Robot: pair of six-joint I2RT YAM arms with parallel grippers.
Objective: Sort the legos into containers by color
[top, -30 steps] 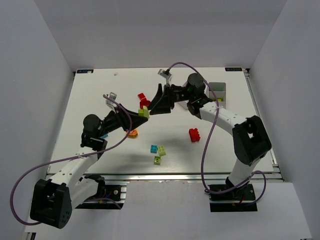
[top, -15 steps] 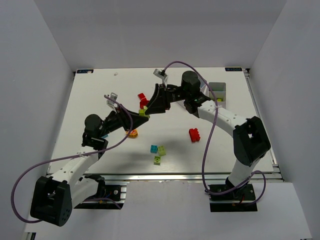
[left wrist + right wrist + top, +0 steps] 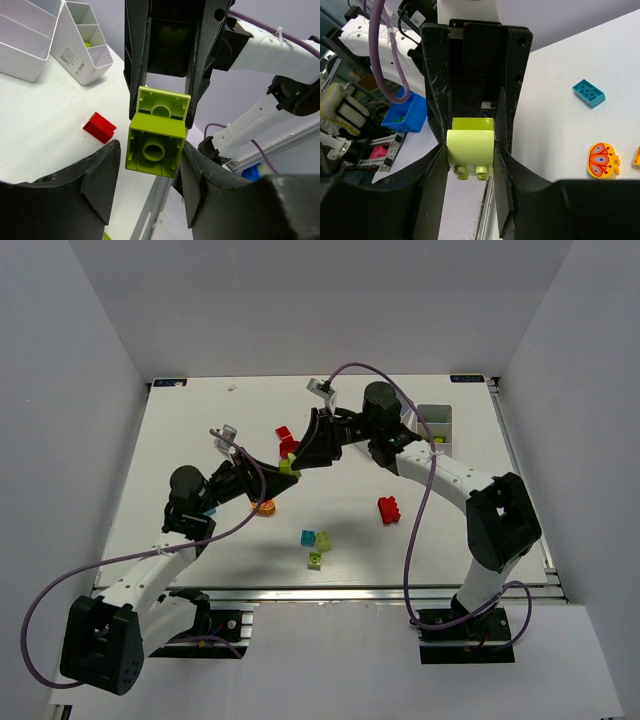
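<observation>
Two joined lime bricks, light, rigid and smooth-walled, likely best pinched on their flat sides, hang above the counter where both claws meet: right claw clamps one, left claw stands slightly parted around the other.

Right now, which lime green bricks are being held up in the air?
The two joined lime bricks gripped by the right end effector, clear of the table. The other two loose lime bricks lie flat beside the blue brick.

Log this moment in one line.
phase: pulling two joined lime bricks apart in mid-air | lime bricks: between both arms' jaws | right jaws: closed on one brick | left jaws: parted, gap on one side
</observation>
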